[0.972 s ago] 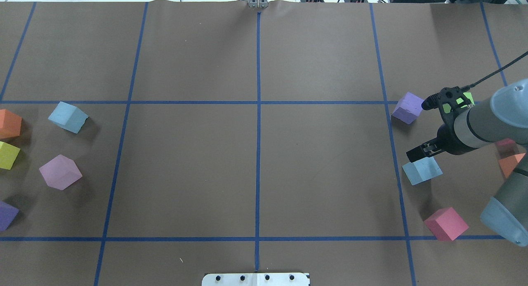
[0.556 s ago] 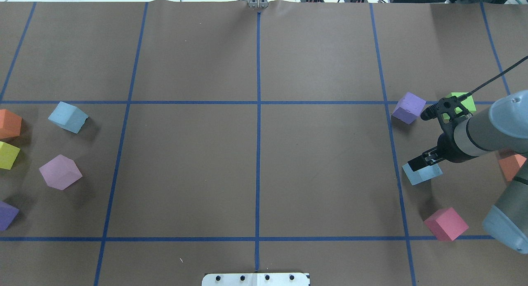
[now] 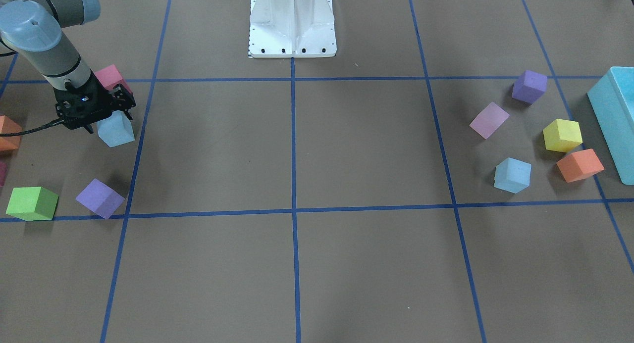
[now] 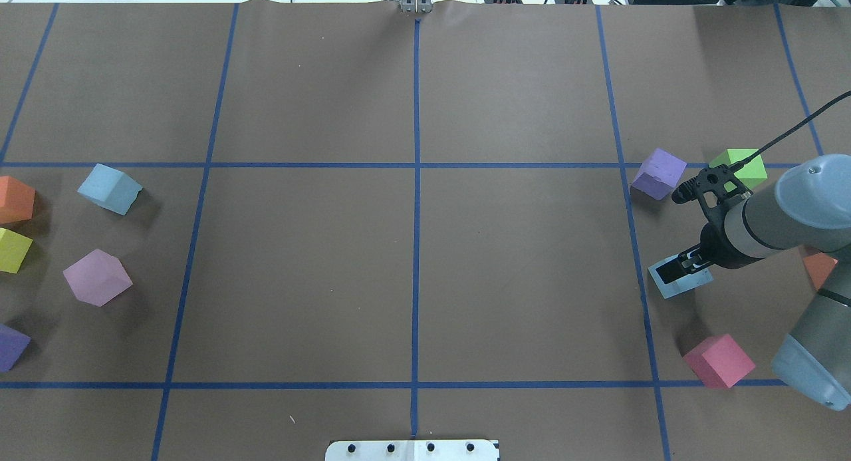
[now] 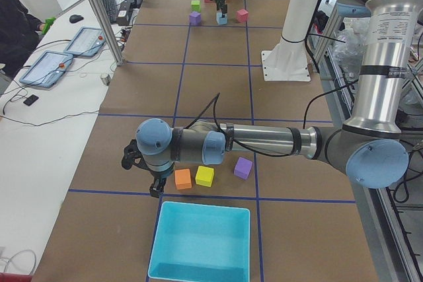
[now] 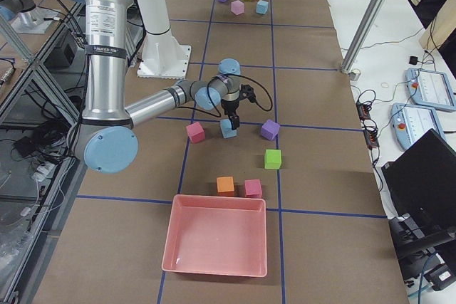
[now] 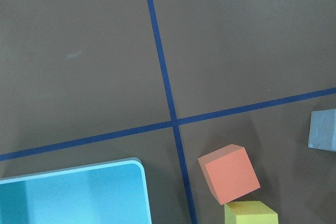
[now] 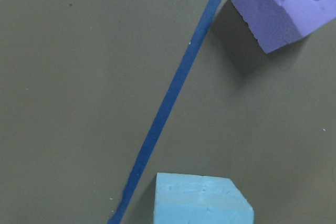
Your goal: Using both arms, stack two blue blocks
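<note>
One pale blue block (image 4: 673, 285) lies on the right side of the table; it also shows in the front view (image 3: 116, 131) and at the bottom of the right wrist view (image 8: 202, 199). My right gripper (image 4: 679, 269) is open and low, right over this block, its fingers not yet down at the block's sides. The other blue block (image 4: 110, 188) lies far left, also in the front view (image 3: 512, 175) and at the left wrist view's right edge (image 7: 323, 129). My left gripper (image 5: 156, 188) shows only in the left side view, by the turquoise box; I cannot tell if it is open.
Near the right block lie a purple cube (image 4: 658, 173), a green cube (image 4: 739, 167), a pink cube (image 4: 719, 361) and an orange cube (image 4: 819, 268). Orange (image 4: 13, 199), yellow (image 4: 12, 249), lilac (image 4: 98, 277) and purple (image 4: 10, 346) cubes lie left. Turquoise box (image 3: 616, 120); white pedestal (image 3: 292, 21).
My right gripper has moved down from just beyond the right blue block to directly over it, uncovering the green cube behind. The blocks have not moved.
</note>
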Motion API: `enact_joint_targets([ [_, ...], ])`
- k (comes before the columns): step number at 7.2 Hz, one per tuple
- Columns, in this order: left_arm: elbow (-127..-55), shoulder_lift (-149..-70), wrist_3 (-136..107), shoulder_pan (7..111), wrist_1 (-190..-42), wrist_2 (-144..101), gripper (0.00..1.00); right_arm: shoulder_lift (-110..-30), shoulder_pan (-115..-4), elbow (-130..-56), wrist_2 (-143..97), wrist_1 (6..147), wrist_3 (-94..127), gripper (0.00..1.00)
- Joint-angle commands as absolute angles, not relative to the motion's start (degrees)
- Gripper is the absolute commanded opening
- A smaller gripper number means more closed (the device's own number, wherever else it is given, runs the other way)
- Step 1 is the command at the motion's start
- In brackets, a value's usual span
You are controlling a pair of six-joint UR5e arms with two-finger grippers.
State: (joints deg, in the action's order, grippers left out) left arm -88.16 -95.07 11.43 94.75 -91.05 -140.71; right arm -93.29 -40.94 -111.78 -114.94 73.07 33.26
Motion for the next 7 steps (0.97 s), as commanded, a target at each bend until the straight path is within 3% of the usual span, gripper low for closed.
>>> enact_joint_targets([
  [1,-88.15,-95.01,11.43,94.75,-91.05,-140.71,0.98,-93.08,-40.87,-111.01,-114.79,73.04,32.52,1.00],
  [7,-88.07,-95.01,11.43,94.75,-91.05,-140.71,0.98,-91.85,-40.17,-106.88,-114.70,69.17,33.13,1.00],
])
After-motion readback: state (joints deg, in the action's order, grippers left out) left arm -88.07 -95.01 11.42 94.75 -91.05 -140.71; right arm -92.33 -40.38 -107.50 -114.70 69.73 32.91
